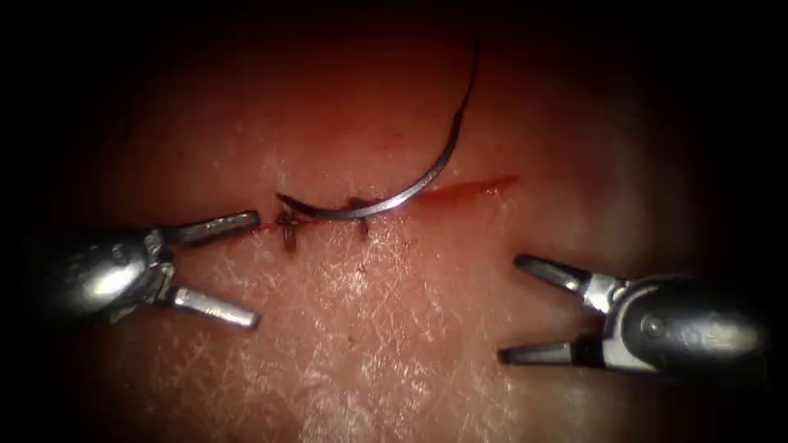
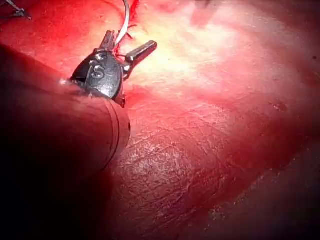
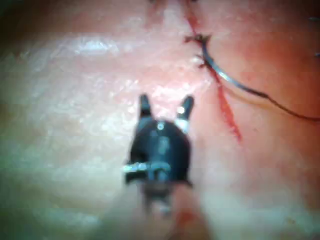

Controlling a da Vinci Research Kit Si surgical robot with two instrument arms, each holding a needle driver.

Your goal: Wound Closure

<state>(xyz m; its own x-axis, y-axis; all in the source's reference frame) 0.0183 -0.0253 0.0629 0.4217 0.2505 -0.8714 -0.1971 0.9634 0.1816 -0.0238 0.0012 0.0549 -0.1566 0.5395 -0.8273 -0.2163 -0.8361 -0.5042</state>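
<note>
The curved needle (image 1: pixel 394 198) lies free on the tissue (image 1: pixel 386 328) along the cut (image 1: pixel 476 187). Its tip rests by the left stitch (image 1: pixel 287 228), and its tail rises on the far side of the cut. Whether the tip is in the tissue I cannot tell. Dark thread (image 1: pixel 472 66) runs up from the tail. My left tool (image 1: pixel 257 269) stands open at the cut's left end and holds nothing, its upper jaw close to the needle tip. My right tool (image 1: pixel 509 308) is open and empty, below the cut's right end. The needle (image 2: pixel 125 20) passes by the left tool (image 2: pixel 131 39).
A second stitch (image 1: pixel 361 217) crosses the cut near the needle's middle. Red fluid (image 1: pixel 492 184) marks the unclosed right part of the cut. The right wrist view has the right tool (image 3: pixel 165 102) short of the needle (image 3: pixel 225 77), thread (image 3: pixel 290 112) and cut (image 3: pixel 227 115).
</note>
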